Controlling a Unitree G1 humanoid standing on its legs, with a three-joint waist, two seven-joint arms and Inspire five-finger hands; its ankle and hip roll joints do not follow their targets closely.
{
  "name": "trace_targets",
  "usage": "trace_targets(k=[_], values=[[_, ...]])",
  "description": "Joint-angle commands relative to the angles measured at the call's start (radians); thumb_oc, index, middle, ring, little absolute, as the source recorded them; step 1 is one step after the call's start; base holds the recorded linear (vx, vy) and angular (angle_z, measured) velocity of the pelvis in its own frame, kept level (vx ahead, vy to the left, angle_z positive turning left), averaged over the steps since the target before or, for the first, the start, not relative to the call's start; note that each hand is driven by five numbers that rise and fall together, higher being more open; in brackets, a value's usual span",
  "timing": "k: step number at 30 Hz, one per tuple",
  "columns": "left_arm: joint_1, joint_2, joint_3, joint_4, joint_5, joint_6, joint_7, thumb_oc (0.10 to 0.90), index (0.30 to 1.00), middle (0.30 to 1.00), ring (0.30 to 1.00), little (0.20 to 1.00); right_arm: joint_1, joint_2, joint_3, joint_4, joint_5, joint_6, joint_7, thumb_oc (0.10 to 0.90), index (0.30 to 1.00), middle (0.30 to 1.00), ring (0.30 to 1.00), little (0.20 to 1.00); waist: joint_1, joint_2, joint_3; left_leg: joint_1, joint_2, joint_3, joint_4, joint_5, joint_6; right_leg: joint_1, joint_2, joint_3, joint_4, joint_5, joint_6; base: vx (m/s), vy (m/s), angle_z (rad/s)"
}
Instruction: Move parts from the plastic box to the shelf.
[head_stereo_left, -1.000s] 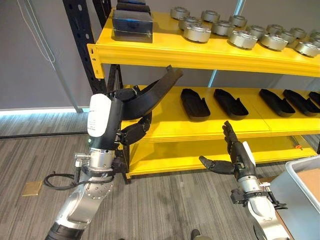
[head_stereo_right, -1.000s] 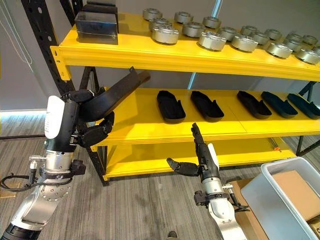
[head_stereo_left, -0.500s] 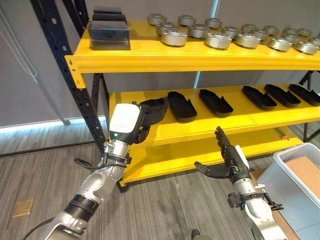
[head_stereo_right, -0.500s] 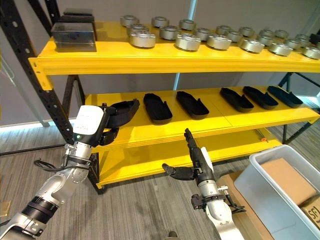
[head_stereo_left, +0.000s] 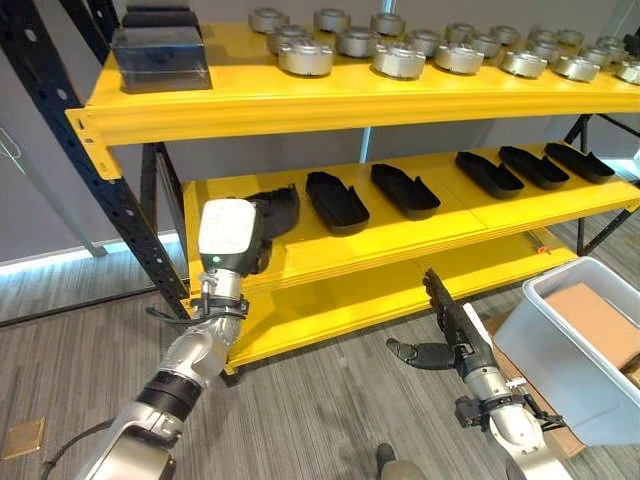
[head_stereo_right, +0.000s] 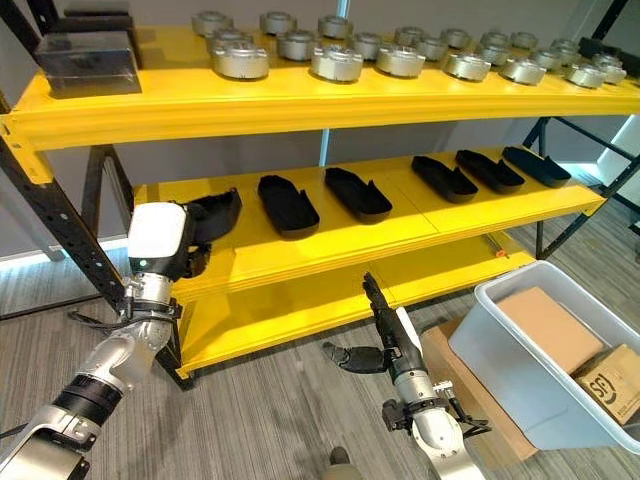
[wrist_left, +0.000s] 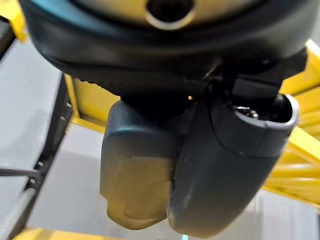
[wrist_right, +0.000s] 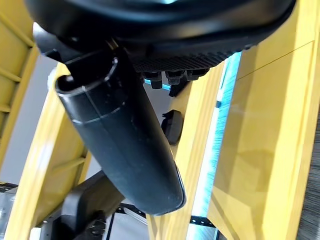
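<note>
Head stereo pair looks down, sharing shelf (head_stereo_left: 330, 105); wrist cameras close-up.

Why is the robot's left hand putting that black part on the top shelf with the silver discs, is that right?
Not quite. The left hand is at the middle shelf, setting the black part at the left end of the row of black parts, as the left eye view shows. The silver discs sit on the shelf above.
</note>
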Motion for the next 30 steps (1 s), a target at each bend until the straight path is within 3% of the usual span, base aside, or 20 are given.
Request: trace_targets(k=[1,6,10,17,30], values=[[-0.238,0.116,0.113,0.001,-0.023,0.009,0.158,0.4,0.3,0.3,0.3,0.3,-0.097,-0.012,-0.033,-0.118,0.036,-0.117,-0.001,0.9,1.0,1.0,1.0,1.0,0.0,-0.012,0.023,0.003,0.017,0.033,0.033,-0.004,0.052,0.017,0.007,-0.01,0.117,-0.087,-0.006,-0.06,-0.046,-0.03],[-0.231,0.195,0.18,0.023,-0.041,0.031,0.191,0.4,0.3,0.3,0.3,0.3,-0.102,-0.029,-0.024,-0.122,0.043,-0.124,0.012,0.9,1.0,1.0,1.0,1.0,0.009,-0.011,0.051,-0.015,0.026,0.034,0.03,0.01,0.047,-0.011,0.016,-0.008,0.132,-0.087,-0.007,-0.05,-0.027,-0.05],[-0.253,0.22,0.176,0.042,-0.046,0.035,0.193,0.4,0.3,0.3,0.3,0.3,-0.1,-0.035,-0.022,-0.125,0.05,-0.127,0.017,0.9,1.0,1.0,1.0,1.0,0.01,-0.011,0.067,-0.028,0.027,0.029,0.036,0.012,0.045,-0.022,0.014,-0.011,0.14,-0.086,-0.007,-0.05,-0.014,0.01],[-0.399,0.244,0.034,0.168,-0.053,0.023,0.176,0.4,0.3,0.3,0.3,0.3,-0.122,-0.058,-0.005,-0.129,0.064,-0.142,0.018,0.9,1.0,1.0,1.0,1.0,-0.002,-0.01,0.128,-0.104,0.026,0.005,0.081,0.021,0.04,-0.081,0.01,-0.006,0.176,-0.077,-0.006,-0.08,-0.004,0.05],[-0.587,0.225,-0.174,0.369,-0.059,0.008,0.139,0.4,0.3,0.3,0.3,0.3,-0.139,-0.087,0.013,-0.142,0.084,-0.174,0.009,0.9,1.0,1.0,1.0,1.0,-0.029,-0.006,0.163,-0.225,0.043,-0.019,0.133,0.041,0.026,-0.19,0.022,0.006,0.216,-0.069,-0.011,-0.06,-0.012,0.01]])
